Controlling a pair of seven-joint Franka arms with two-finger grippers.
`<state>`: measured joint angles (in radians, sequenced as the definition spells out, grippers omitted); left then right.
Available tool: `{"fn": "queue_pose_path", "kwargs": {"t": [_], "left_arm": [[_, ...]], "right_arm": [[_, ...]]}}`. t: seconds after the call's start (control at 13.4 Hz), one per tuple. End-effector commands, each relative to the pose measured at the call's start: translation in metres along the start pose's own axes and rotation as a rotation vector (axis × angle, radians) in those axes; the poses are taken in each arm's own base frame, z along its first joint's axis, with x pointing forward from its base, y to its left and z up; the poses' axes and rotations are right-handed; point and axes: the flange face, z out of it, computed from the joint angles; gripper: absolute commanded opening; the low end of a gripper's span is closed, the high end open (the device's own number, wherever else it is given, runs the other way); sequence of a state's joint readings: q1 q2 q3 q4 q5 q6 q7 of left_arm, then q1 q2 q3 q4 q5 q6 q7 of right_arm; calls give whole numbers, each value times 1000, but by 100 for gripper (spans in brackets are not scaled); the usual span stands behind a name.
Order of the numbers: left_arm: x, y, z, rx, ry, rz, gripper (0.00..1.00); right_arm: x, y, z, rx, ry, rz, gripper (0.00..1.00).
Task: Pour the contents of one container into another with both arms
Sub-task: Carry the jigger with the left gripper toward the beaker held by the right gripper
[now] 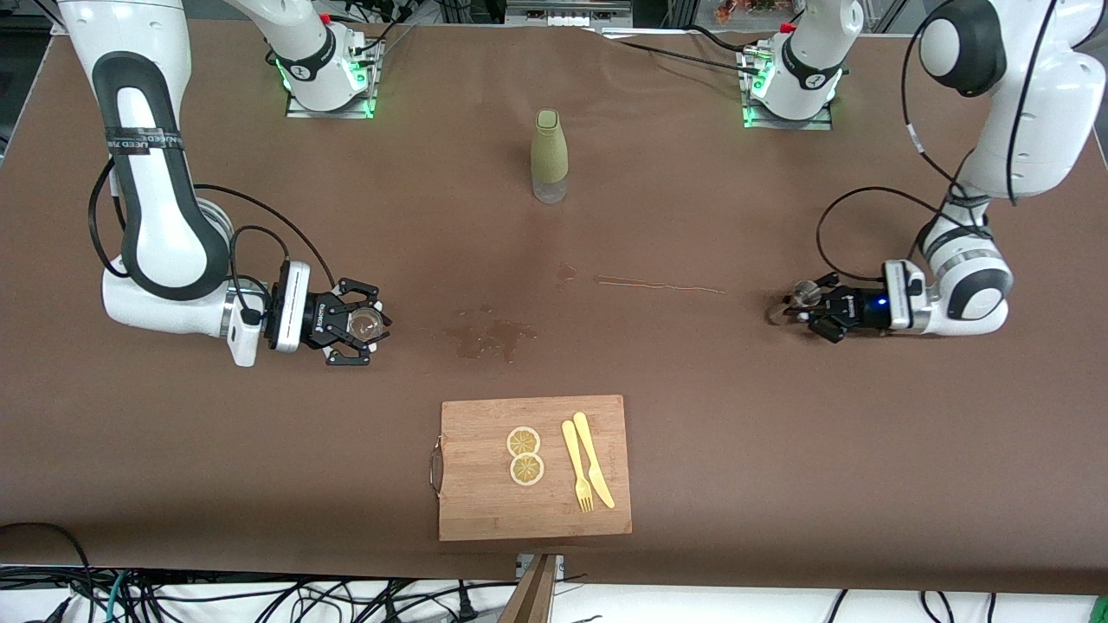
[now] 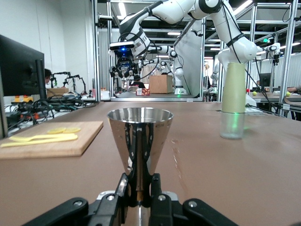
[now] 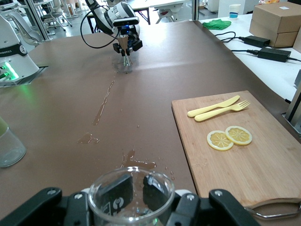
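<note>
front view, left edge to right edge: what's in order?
right gripper shut on glass beaker → cutting board with lemon slices, then fork and knife → left gripper shut on metal cup

The glass cup (image 3: 131,195) is cut off at its base, and the bottle (image 3: 8,143) by the right wrist view's edge.

left arm (image 1: 995,130): reaches low, wrist level; left gripper (image 1: 801,305): fingers clamped | right arm (image 1: 156,199): bent, wrist tilted down; right gripper (image 1: 363,324): fingers clamped
</note>
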<state>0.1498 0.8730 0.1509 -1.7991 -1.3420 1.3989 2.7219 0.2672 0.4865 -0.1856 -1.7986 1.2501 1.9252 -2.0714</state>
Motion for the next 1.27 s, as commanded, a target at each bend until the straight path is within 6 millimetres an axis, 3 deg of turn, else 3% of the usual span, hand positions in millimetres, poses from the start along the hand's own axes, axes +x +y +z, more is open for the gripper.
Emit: {"fn": "queue_pose_path", "kwargs": {"t": [0.0, 0.22, 0.45, 0.6, 0.9, 1.2], "left_arm": [[18, -19, 64, -21, -40, 41, 0], [31, -34, 149, -4, -28, 15, 0], [33, -32, 234, 42, -16, -35, 0], [40, -39, 262, 83, -34, -34, 0], [50, -29, 344, 115, -76, -84, 0], [50, -17, 399, 151, -39, -115, 0]], "right_arm": [[6, -4, 2, 0, 10, 24, 20], [13, -8, 14, 16, 4, 32, 20], [31, -16, 36, 38, -33, 7, 20], [46, -17, 42, 2, -63, -21, 20], [65, -30, 69, 40, -112, 26, 20], [86, -47, 102, 77, -139, 83, 20]]}}
